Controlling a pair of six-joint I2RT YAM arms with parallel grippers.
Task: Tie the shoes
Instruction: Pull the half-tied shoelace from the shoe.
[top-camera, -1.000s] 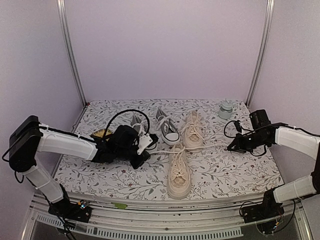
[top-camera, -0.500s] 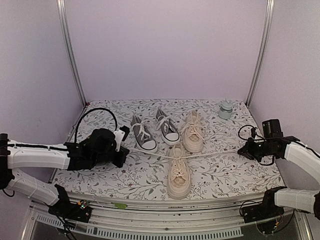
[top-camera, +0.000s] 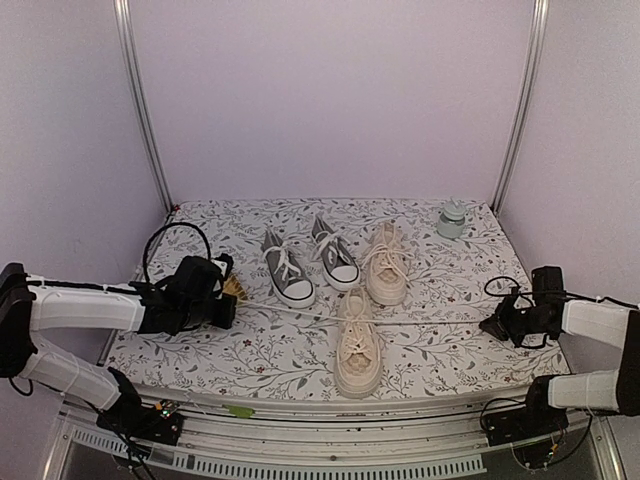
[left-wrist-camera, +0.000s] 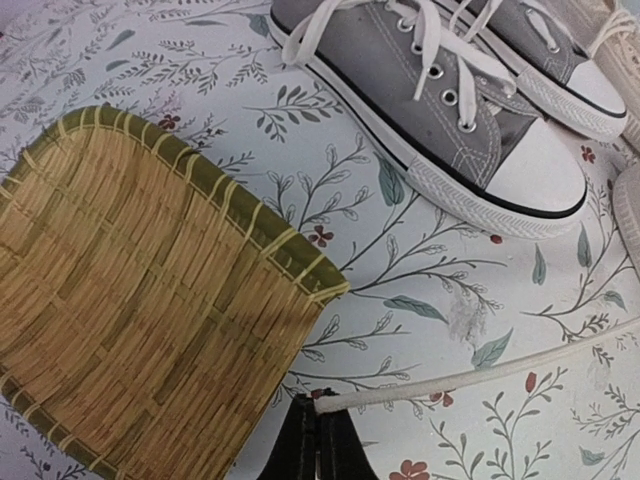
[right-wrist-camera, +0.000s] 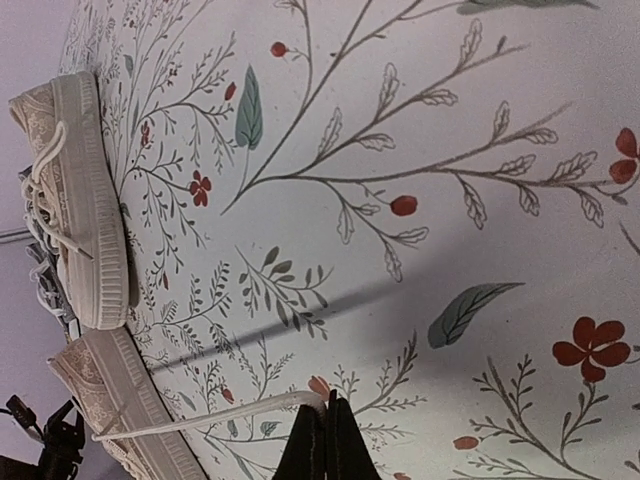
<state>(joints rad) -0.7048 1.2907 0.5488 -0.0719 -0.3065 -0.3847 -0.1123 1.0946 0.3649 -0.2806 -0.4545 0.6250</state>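
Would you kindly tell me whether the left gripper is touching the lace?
Touching. The left wrist view shows the left gripper shut on the end of the lace, which is pinched between its closed fingertips.

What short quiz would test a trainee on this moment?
1. True or false: the left fingers and the right fingers are each shut on an end of the lace.
2. Which shoe's lace is it? A a grey shoe; B the near cream shoe; C the far cream shoe.
3. Fill in: the woven tray lies by the ___ arm.
Key: 1 true; 2 B; 3 left.
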